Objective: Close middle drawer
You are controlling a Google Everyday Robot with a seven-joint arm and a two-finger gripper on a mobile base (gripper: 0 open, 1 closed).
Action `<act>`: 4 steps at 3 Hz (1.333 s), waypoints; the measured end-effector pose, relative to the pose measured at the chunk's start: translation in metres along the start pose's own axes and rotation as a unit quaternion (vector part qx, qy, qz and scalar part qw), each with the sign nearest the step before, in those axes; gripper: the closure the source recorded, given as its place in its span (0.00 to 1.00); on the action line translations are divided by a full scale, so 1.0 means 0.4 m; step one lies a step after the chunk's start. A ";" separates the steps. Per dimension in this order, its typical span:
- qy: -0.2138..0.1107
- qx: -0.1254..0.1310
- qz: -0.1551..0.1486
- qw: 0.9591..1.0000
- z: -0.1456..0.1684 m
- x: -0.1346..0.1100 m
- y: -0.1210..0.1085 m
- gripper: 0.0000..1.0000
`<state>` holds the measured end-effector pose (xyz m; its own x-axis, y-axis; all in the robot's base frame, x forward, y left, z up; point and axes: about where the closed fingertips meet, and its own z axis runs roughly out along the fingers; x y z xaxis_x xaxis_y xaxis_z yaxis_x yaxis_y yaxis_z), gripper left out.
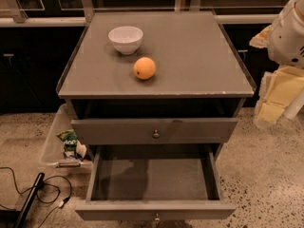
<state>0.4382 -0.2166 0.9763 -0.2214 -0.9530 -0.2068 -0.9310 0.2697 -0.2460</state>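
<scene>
The job is to shut the middle drawer [154, 210]. It sticks out a long way from the front edge of the table [199, 56], below the top drawer [190, 129]. I think nothing of the job is done yet.

The claw [278, 96] hangs off the right edge of the table, near the front right corner, well apart from the drawer. I cannot tell if it is open or shut. I see nothing in it.

To do this well, I think I should bring the claw down and round to the front of the drawer. I should put it flat on the front board, near the middle by the little knob [156, 217], and push straight back. A push on one corner could make the drawer go crooked and jam. I should push slowly, so the orange [145, 68] and the white bowl [126, 38] on top do not shake.

The drawer is grey, wide and not deep. It looks empty inside. Its front is plain, with one small round knob.
</scene>
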 end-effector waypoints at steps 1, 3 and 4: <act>0.000 0.000 0.000 1.000 0.000 0.000 0.000 0.00; 0.009 -0.045 0.002 0.999 0.160 0.068 0.111 0.00; 0.007 -0.075 -0.005 0.997 0.293 0.126 0.219 0.00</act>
<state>0.3794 -0.2251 0.8335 -0.2153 -0.9577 -0.1912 -0.9657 0.2379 -0.1042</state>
